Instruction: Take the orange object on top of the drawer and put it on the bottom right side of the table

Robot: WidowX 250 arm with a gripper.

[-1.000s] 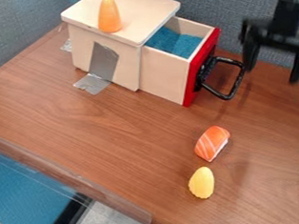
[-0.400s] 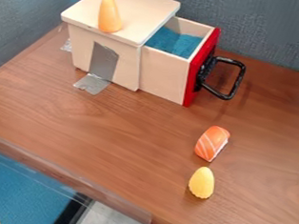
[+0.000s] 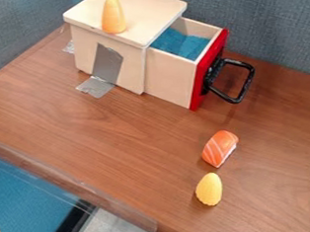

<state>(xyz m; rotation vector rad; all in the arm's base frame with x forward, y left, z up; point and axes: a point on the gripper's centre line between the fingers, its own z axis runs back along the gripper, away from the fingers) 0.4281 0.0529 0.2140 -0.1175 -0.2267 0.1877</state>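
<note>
1 orange object stands atop the wooden box; I cannot tell the jaws' position or state.

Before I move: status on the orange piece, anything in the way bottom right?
Orange piece upright atop the cabinet. Drawer open, handle jutting right. Striped piece and yellow piece sit toward bottom right, might crowd the drop.

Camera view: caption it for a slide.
An orange cone-shaped object stands atop the pale wooden box, whose red-fronted drawer is open.
</note>
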